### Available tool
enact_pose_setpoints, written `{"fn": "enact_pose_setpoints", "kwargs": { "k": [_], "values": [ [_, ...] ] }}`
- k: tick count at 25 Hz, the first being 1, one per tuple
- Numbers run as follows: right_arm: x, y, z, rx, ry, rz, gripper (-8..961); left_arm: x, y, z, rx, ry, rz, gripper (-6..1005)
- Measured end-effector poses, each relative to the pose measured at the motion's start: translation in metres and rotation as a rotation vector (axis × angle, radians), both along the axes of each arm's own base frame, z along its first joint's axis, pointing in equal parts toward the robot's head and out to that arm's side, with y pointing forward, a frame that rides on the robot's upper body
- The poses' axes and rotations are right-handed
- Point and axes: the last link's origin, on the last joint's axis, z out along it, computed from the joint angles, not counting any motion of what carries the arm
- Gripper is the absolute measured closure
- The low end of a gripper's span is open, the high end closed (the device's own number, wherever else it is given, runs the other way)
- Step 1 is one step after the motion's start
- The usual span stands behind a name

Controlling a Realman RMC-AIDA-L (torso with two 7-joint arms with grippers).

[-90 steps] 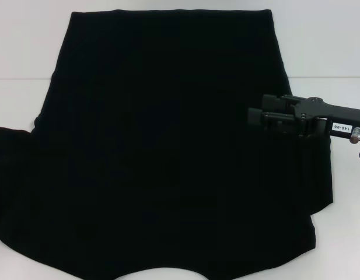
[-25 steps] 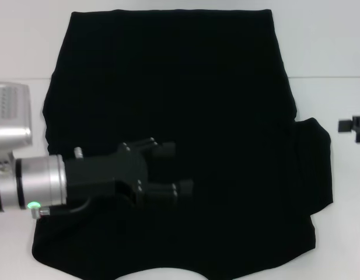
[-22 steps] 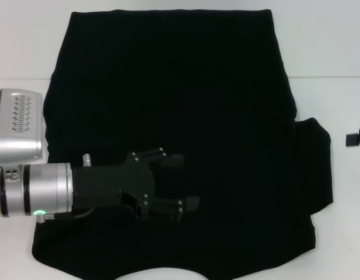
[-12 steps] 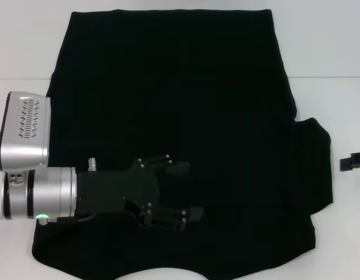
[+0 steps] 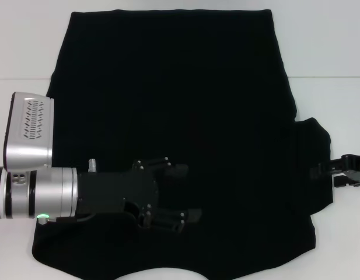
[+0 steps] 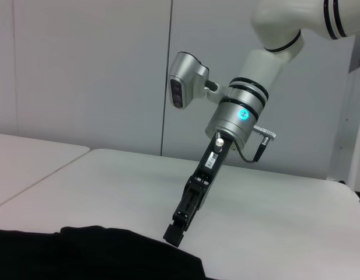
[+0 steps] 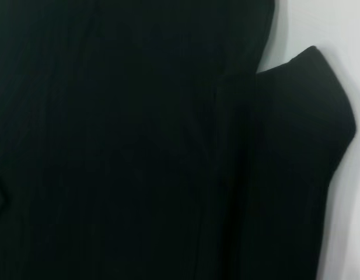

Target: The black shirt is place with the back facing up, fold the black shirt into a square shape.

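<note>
Two claws: left claw (image 5: 178, 193) spread over black shirt (image 5: 180, 87), right claw (image 5: 320, 171) at its sleeve edge.

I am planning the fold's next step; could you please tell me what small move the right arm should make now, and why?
Probably ease the right claw inward to grasp the right sleeve: that sleeve lies spread out past the black shirt body, unfolded, with the claw at its edge. The left claw hovers open over the shirt.

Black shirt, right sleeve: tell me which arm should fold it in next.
Probably the right. The right gripper sits at the edge of the spread sleeve of the black shirt, while the left gripper, open, hovers over the shirt's middle, farther away.
</note>
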Motion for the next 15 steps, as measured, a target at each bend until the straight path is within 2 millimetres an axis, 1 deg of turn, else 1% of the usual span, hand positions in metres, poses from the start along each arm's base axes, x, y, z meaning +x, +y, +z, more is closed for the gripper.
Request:
{"fn": "enact_pose_setpoints", "kwargs": {
  "k": [5, 11, 15],
  "values": [
    [-0.0001, 0.0015, -0.0048, 0.006, -0.013, -0.004, 132, -0.0004, 0.0013, 0.0001, 0.006, 0.003, 0.005, 63],
    [0.0004, 0.0028, -0.0067, 0.011, -0.027, -0.004, 234, -0.0004, 0.0031, 0.0017, 0.014, 0.001, 0.009, 63],
    [-0.0018, 0.0043, -0.0096, 0.003, -0.048, 0.011, 397, -0.0011, 0.0044, 0.0027, 0.022, 0.002, 0.014, 63]
  ]
}}
